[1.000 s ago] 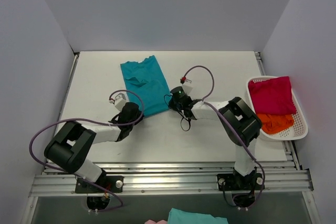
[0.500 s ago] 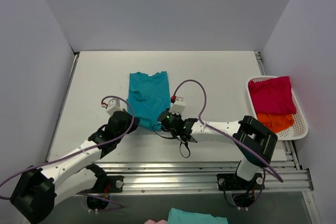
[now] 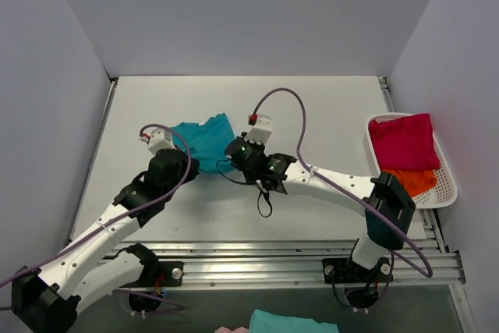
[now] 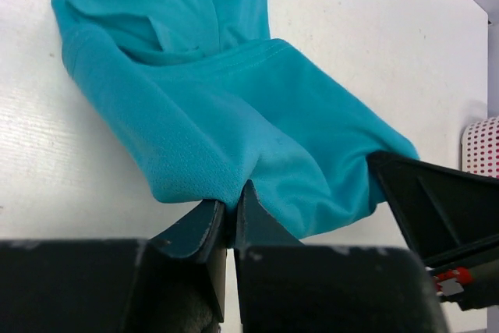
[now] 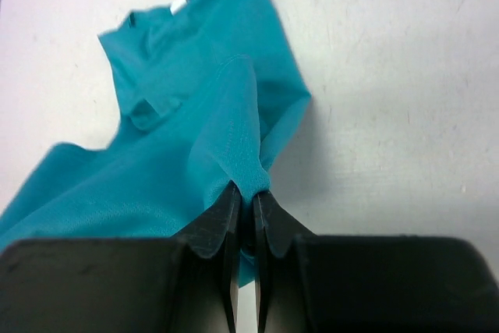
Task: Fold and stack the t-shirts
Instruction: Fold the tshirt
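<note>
You've carried the near hem of the teal-blue t-shirt [image 3: 204,136] back over itself on the desk [image 3: 335,111] — left fingers [image 4: 224,220] and right fingers [image 5: 238,208] clamp only thin bunches, so either may slip, skewing the fold.

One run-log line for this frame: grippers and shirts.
phase: folding | left gripper: shut on teal t-shirt | right gripper: shut on teal t-shirt | crimson t-shirt, orange t-shirt: in basket
</note>
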Available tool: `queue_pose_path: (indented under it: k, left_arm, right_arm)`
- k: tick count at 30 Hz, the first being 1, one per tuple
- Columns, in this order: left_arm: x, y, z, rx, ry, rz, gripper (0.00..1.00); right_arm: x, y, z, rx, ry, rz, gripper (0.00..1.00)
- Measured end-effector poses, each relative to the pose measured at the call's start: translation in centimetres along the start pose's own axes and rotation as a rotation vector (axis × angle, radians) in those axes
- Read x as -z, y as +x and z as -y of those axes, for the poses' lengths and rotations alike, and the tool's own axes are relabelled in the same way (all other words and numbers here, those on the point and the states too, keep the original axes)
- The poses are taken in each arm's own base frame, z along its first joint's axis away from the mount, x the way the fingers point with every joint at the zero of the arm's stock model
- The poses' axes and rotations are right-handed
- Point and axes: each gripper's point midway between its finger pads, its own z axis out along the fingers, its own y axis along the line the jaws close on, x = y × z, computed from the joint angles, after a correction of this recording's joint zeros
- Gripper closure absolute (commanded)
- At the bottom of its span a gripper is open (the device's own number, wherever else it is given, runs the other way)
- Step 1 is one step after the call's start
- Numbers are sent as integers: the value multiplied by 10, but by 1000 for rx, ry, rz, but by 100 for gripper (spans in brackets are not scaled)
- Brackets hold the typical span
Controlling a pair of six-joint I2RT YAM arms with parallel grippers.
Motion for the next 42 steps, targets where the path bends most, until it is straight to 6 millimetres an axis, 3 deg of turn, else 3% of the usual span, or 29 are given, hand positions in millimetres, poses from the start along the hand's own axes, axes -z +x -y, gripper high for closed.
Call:
queue_pose_path:
  k: [6,16,23,31,35,36,37,38,39,41,42]
  left_arm:
    - [-15,-25,3,-15,-46,27,90]
    - [-38,-39,-15,28,-100,1,85]
    - [-60,-54,-23,72,-112,-2,85]
    - [-101,-66,-36,115,-117,-41,85]
    - [-141,-86,-48,160,-123,-59,85]
    - [-155,-94,-54,176,-129,-63,83]
    - [-171,-103,-59,193,-132,-67,70]
    - [-190,-115,-64,211,-127,-70,40]
    - [-210,-127,-73,225,-121,-66,4]
    - [-253,-153,-93,278,-107,-54,6]
    - [-274,-163,-105,298,-95,-55,6]
  right_arm:
    - [-19,-45,-10,-6,11,55,100]
    - [-74,-36,-13,63,30,-20,100]
    - [-93,-60,-32,60,-9,-12,100]
    - [-117,-82,-40,44,-33,-4,100]
    - [-157,-95,-52,13,-64,2,100]
    - [-174,-99,-56,-1,-81,7,93]
    - [-194,-106,-65,-22,-120,21,17]
    - [-215,-113,-76,-51,-183,30,1]
    - [-235,-121,-85,-75,-241,45,0]
    - [-274,-137,-90,-129,-359,93,0]
    - [-290,-141,-84,-156,-399,101,0]
